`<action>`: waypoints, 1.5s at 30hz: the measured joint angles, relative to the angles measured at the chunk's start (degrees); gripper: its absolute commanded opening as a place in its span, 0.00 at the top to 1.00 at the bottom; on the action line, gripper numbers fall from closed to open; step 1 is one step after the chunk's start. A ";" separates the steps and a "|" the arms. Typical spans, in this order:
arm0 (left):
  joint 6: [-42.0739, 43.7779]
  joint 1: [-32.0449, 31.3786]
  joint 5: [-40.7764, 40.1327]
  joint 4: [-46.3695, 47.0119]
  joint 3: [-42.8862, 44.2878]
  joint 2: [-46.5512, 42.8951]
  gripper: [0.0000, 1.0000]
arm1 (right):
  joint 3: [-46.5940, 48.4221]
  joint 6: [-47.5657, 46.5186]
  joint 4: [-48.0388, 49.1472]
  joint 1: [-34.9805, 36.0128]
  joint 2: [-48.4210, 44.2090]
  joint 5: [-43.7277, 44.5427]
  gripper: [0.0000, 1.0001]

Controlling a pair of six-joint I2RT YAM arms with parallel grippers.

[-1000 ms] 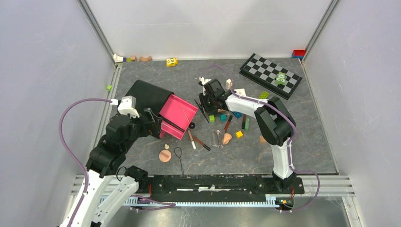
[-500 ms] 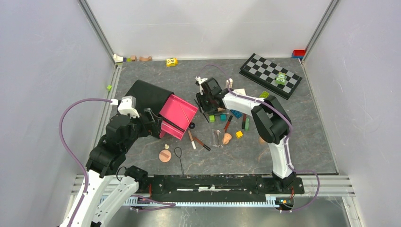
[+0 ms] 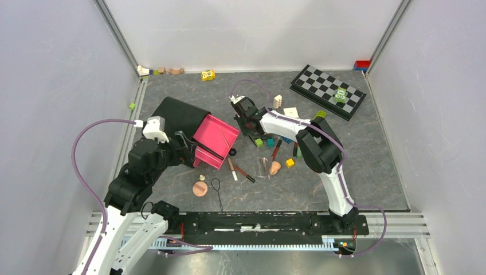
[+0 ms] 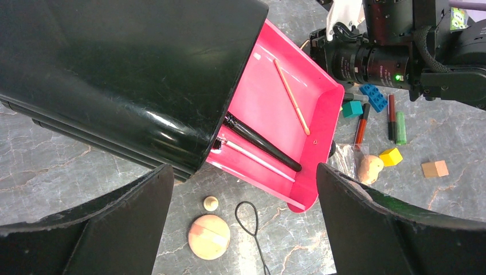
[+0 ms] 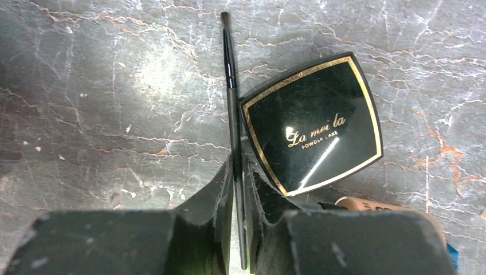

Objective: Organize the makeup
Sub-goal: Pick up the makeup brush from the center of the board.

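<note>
**Right pincer clamps brush beside compact**

The black case and its pink tray lie toward the tabletop's left edge, in front of the wide-open left pincer. Mid-tabletop, the black square compact reads "La mei la POWDER CAKE". Just beside it, the right pincer's fingers grip the thin black brush.

Black compact just beside thin brush on one side, open tabletop opposite.

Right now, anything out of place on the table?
Yes. Toy blocks lie scattered right of the pink drawer, next to the green tube: a teal block, a blue block and a yellow block. They are not cosmetics.
</note>
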 measured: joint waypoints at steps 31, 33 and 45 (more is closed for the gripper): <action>0.00 0.00 0.00 0.00 0.00 0.00 0.00 | -10.62 2.12 8.44 -4.61 -15.26 -11.78 1.00; 0.00 0.00 0.00 0.00 0.00 0.00 0.00 | -10.62 2.10 8.22 -4.66 -16.35 -10.25 1.00; 0.00 0.00 0.00 0.00 0.00 -0.04 0.00 | -3.89 1.95 0.61 -4.81 -20.24 -14.64 1.00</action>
